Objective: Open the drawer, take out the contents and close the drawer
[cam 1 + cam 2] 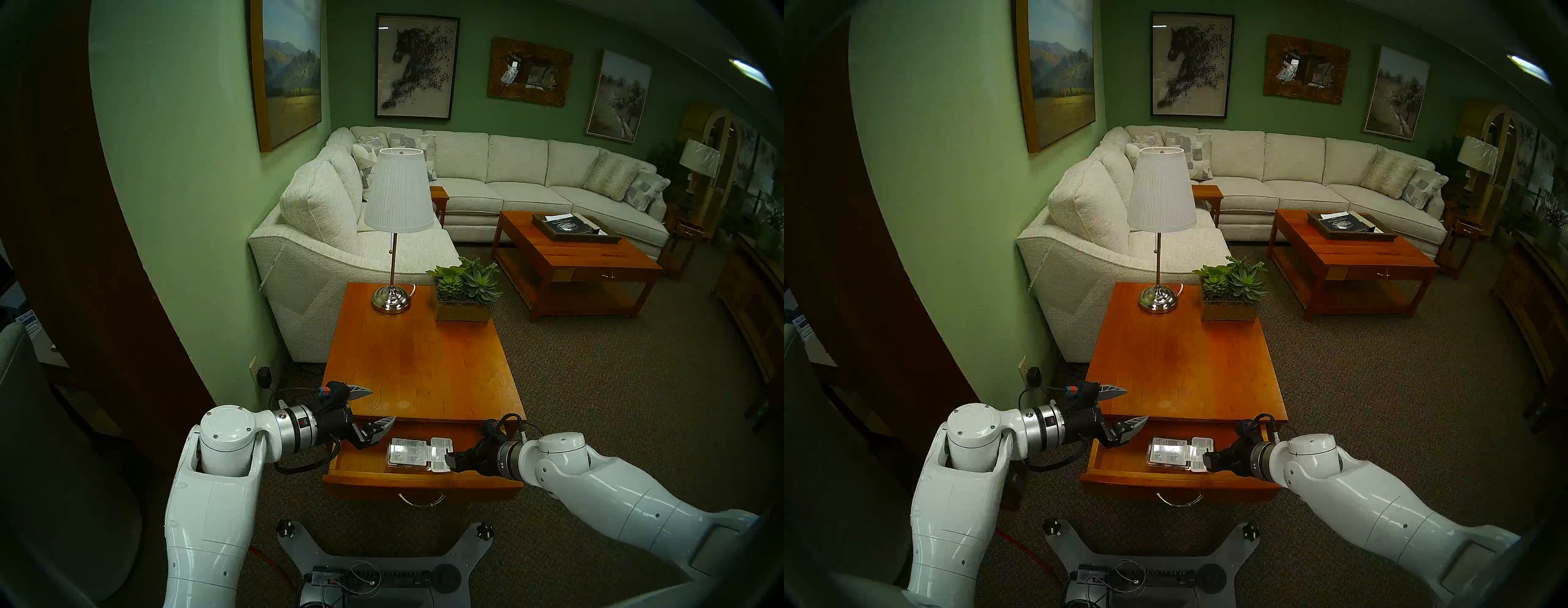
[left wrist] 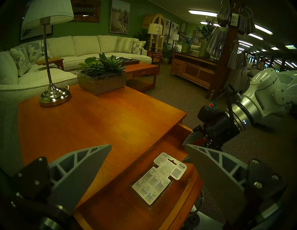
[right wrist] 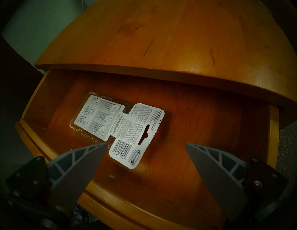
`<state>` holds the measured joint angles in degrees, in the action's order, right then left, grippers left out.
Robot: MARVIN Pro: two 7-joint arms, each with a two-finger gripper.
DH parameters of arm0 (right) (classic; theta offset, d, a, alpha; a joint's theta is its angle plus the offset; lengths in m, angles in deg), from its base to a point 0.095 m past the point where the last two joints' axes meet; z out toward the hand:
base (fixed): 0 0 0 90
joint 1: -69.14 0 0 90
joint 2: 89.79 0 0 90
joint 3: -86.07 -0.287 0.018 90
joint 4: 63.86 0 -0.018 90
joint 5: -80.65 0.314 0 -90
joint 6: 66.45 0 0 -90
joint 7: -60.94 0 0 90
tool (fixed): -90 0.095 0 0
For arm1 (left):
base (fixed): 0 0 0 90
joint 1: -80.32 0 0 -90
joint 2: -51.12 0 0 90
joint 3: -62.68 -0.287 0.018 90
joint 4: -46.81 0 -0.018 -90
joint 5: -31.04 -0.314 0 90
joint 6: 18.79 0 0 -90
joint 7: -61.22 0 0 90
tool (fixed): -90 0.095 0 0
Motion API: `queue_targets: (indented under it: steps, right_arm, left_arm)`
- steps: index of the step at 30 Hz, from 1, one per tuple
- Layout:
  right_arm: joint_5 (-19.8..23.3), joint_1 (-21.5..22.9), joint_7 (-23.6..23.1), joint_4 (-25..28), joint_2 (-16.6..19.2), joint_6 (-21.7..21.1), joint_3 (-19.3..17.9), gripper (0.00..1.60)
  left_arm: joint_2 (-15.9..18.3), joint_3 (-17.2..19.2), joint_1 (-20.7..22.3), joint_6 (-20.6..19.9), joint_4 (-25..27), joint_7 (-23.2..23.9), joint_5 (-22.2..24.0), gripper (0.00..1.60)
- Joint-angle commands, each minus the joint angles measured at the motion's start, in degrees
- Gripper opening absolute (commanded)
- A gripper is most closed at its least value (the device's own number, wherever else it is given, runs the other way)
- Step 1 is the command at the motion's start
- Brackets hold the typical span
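A: Where is the drawer (image 1: 424,477)?

B: Pulled out from under the tabletop (image 1: 420,361), toward the robot. Its silver handle (image 1: 421,499) hangs on the front panel.

A: And the package (image 1: 418,454)?

B: Flat on the drawer floor, printed card up. In the head views it lies near the middle of the drawer, with its hang-tab end toward the right arm. The clear blister part points the other way.

A: What is the right gripper (image 3: 145,145) doing?

B: It reaches down into the drawer from the right side. Its jaws are spread wide and grip nothing. In its wrist view the two fingers (image 3: 77,162) stand either side of the tab end, the barcode corner just beside the left-hand fingertip. Whether a tip touches the card, I cannot tell.

A: The left gripper (image 1: 375,403)?

B: It hangs over the drawer's left corner, at the edge of the tabletop. Jaws apart there too, and empty: one finger over the tabletop, the other over the drawer's opening. It is well apart from the package.

A: Anything else on the tabletop?

B: A lamp (image 1: 396,237) and a planter (image 1: 464,297) of succulents at the far end, side by side.
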<state>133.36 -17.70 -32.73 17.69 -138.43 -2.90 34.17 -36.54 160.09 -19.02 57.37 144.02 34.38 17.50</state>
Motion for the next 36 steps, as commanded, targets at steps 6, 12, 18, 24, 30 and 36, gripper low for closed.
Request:
queue_targets:
  steps: [6,12,18,24,30,36]
  right_arm:
    - [-1.2,6.4,-4.1,-5.6,-3.3,0.2,0.4,1.60]
    - [-2.0,9.3,-5.6,-10.6,-6.1,0.2,1.1,1.60]
    - [-3.2,11.8,-7.1,-14.6,-8.6,-0.1,2.4,1.60]
    - [-4.0,14.0,-8.7,-18.7,-10.6,-0.1,3.5,1.60]
    - [-4.7,15.9,-10.3,-22.3,-12.4,-0.1,4.5,1.60]
    - [-5.3,17.5,-11.7,-25.6,-13.8,-0.1,5.4,1.60]
  left_arm:
    - [-0.3,-0.1,1.4,0.2,1.4,0.1,0.3,1.60]
    - [-0.4,0.0,1.4,0.2,1.4,0.2,0.2,1.60]
    - [-0.4,0.0,1.4,0.2,1.4,0.2,0.1,1.60]
    - [-0.5,0.1,1.4,0.2,1.4,0.3,0.0,1.60]
    - [-0.6,0.1,1.4,0.2,1.4,0.4,0.0,1.60]
    - [-0.7,0.2,1.4,0.3,1.4,0.5,-0.1,1.60]
